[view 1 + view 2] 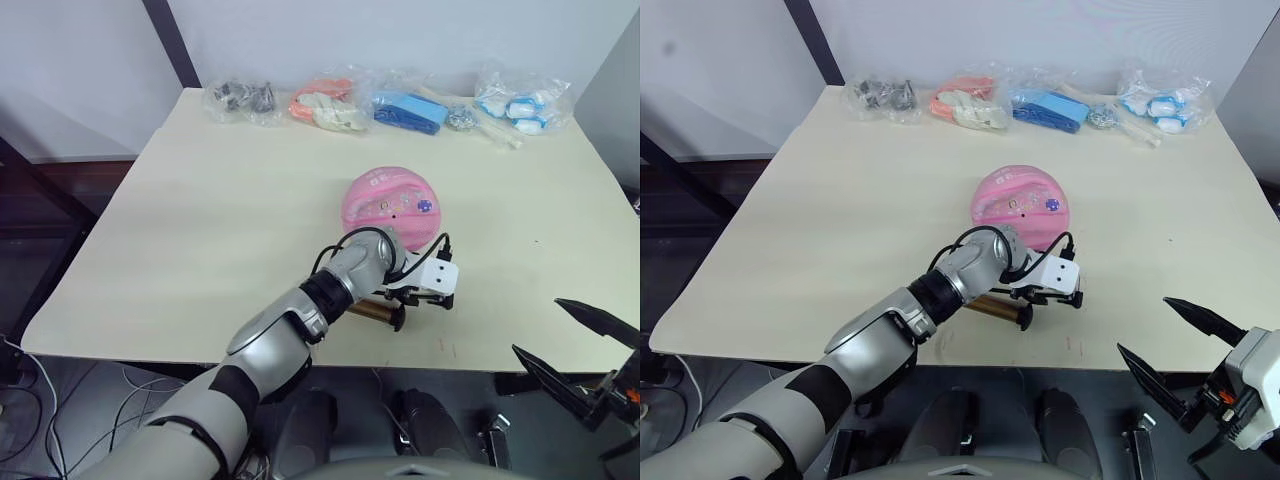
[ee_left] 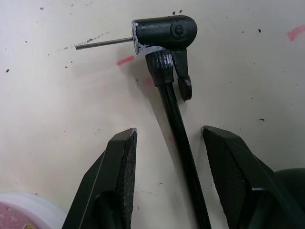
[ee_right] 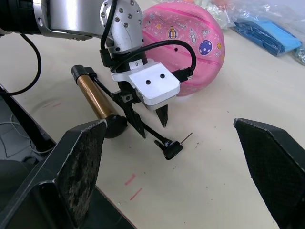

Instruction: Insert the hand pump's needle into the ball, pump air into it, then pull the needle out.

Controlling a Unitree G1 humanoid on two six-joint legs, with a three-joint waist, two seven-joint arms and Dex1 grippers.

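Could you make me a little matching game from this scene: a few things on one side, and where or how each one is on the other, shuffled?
Things:
1. ball
2. needle
3. left gripper
4. right gripper

States:
A. open, off the table's near edge
B. lying flat on the table, not in the ball
C. open, fingers astride the black hose
D. resting on the table, beyond the hand pump

Pairs: 1-D, 2-B, 3-C, 4-A

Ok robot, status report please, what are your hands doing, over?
Left gripper open, straddling the hose on the table. Right gripper open, off the table edge. Needle lying flat, not in the ball. Nothing blocking.
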